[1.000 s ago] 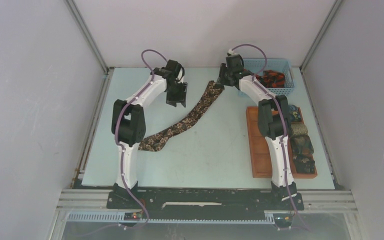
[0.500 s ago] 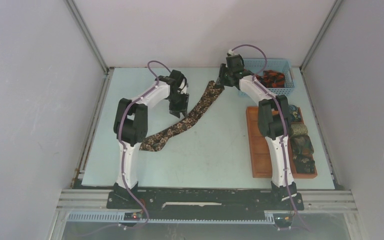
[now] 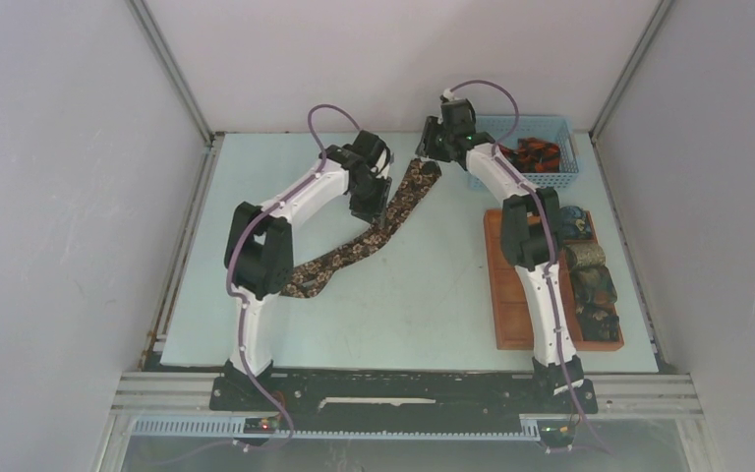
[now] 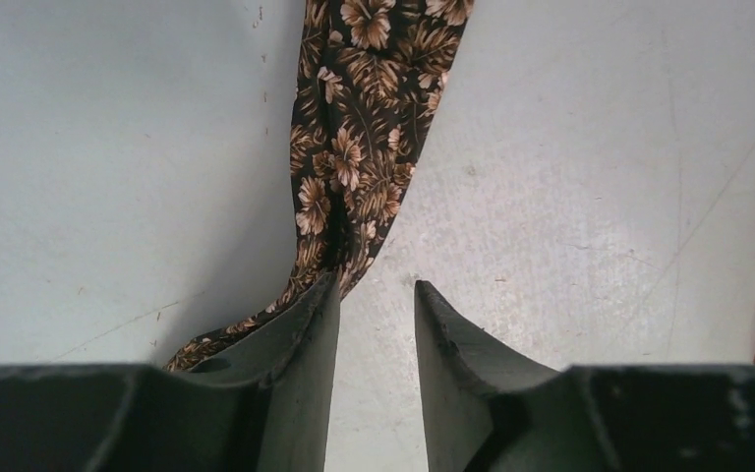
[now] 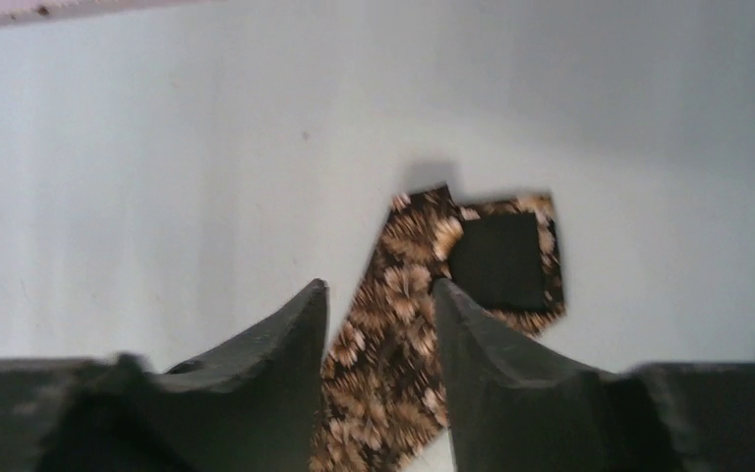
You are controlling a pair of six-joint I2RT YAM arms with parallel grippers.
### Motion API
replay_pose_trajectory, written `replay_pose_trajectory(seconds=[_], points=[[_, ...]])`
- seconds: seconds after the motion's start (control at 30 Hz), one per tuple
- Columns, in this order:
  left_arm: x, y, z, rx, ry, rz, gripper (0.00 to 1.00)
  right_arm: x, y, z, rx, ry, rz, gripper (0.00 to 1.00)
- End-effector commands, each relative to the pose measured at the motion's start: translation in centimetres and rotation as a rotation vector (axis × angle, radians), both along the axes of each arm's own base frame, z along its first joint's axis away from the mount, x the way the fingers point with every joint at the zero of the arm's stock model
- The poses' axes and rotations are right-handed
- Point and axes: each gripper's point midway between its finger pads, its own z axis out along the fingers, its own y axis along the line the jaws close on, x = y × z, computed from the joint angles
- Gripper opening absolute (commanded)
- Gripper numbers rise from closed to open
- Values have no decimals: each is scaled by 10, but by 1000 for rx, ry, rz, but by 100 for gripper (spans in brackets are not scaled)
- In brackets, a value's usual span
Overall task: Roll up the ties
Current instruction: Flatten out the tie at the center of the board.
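A dark brown tie (image 3: 354, 251) with a tan floral print lies in a long curve across the table, from near the left arm's elbow up to the far middle. My left gripper (image 3: 383, 216) hangs over its middle stretch. In the left wrist view that gripper (image 4: 374, 290) is open with bare table in the gap, and the tie (image 4: 354, 147) runs just outside its left finger. My right gripper (image 3: 423, 155) is over the tie's far end. Its jaws (image 5: 378, 287) stand open, with the tie's end (image 5: 403, 324) and its black label (image 5: 496, 261) flat on the table below.
A blue mesh basket (image 3: 560, 179) at the far right holds a black and red-orange tie (image 3: 536, 154). In front of it stands an orange-brown compartment tray (image 3: 509, 285) with several rolled ties (image 3: 590, 285) in its right column. Grey walls close in both sides.
The left arm has swung right from beside the tie to over its middle, its jaws narrowing. The right gripper has shifted slightly left and back at the tie's far end.
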Motion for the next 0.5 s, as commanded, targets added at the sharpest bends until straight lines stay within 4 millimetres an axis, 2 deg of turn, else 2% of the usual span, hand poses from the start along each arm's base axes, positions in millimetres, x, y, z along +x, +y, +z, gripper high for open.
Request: replay_pose_trajectory(seconds=[0.0,0.03,0.1,0.23,0.3,0.47], points=[[-2,-1,29,-37,-52,16,39,16,28,3,-18,-28,36,53],[-5,0,28,-33,-47,19,38,19,31,0,-31,-26,27,66],[-10,3,26,-22,-42,21,38,25,27,-5,-86,-34,-25,74],[-26,7,27,-34,-15,26,36,24,26,-8,-227,-83,-84,81],[-35,7,33,-56,-9,26,36,23,28,-9,-272,-81,-95,81],[-61,10,46,-119,1,32,36,17,30,-14,-261,-46,-69,79]])
